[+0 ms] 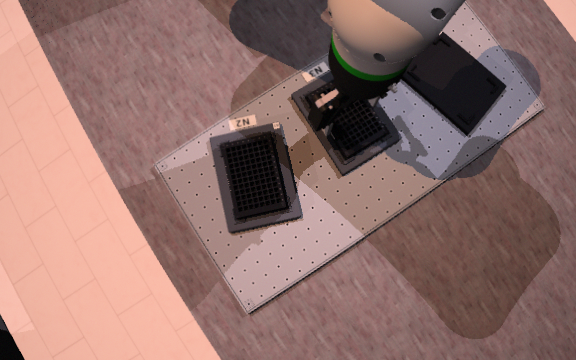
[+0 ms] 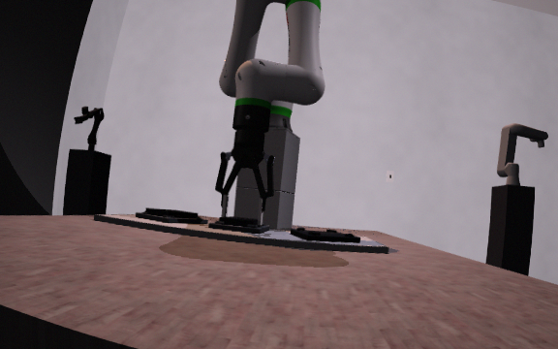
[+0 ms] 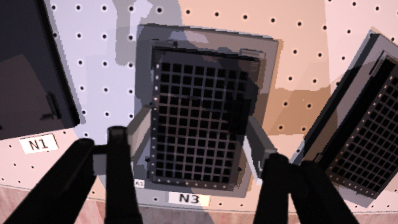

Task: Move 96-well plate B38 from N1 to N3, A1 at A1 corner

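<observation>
I have the gripper (image 3: 197, 150) clenched on plate B38 (image 3: 202, 115), one pad on each long side, and the plate sits between my fingers at landing nest N3 (image 3: 272, 50). Gripping across the narrow width keeps both short ends free of the fingers, so the plate can drop inside the locators without a finger hitting a corner post; that is my read of why it is held this way. The N3 label (image 3: 189, 198) sits on the deck just below my fingertips in the wrist view, and a small A1 mark (image 3: 139, 184) shows just inside my left finger, at the nest's near corner. I cannot read the plate's own ID label from here, so I cannot confirm well A1 is at that corner. The plate edges run parallel to the nest frame, so yaw looks good. In the exterior view the fingertips are down near the deck (image 1: 278, 250), but I cannot tell whether the plate is fully seated or a touch above. Plate nest N1 (image 3: 30, 75) lies beyond my left finger, dark and with no plate on it, its N1 label (image 3: 39, 144) beside it. Plate B83 (image 3: 372, 145) sits on nest N2 (image 1: 223, 150) beyond my right finger, well apart, untouched. My judgement: release.
</observation>
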You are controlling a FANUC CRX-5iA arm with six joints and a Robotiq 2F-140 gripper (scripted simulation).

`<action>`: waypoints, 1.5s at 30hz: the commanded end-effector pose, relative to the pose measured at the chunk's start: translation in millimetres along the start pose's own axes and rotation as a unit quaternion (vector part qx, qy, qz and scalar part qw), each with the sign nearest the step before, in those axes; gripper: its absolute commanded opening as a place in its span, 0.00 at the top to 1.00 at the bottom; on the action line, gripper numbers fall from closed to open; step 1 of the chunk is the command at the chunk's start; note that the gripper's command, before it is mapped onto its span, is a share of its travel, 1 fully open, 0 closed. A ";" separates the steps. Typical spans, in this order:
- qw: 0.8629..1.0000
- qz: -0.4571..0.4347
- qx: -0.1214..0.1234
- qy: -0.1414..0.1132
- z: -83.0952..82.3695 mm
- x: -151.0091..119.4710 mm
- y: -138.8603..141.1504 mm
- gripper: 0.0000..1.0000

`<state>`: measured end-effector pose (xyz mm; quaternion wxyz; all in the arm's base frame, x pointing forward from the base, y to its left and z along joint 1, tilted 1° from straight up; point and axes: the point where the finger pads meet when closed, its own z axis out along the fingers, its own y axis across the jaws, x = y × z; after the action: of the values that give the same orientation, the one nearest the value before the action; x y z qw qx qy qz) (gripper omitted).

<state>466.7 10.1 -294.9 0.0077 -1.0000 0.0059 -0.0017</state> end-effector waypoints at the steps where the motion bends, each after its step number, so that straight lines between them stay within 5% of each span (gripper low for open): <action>1: 1.000 0.000 0.000 0.000 -0.1 0.2 0.1 1.00; 9: 1.000 0.000 0.000 0.000 -0.1 0.2 0.1 1.00; 10: 1.000 0.000 0.000 0.000 -0.1 0.2 0.1 0.34; 45: 1.000 0.000 0.000 0.000 -0.1 0.2 0.1 0.34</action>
<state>466.7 10.1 -294.9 0.0077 -1.0000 0.0059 -0.0017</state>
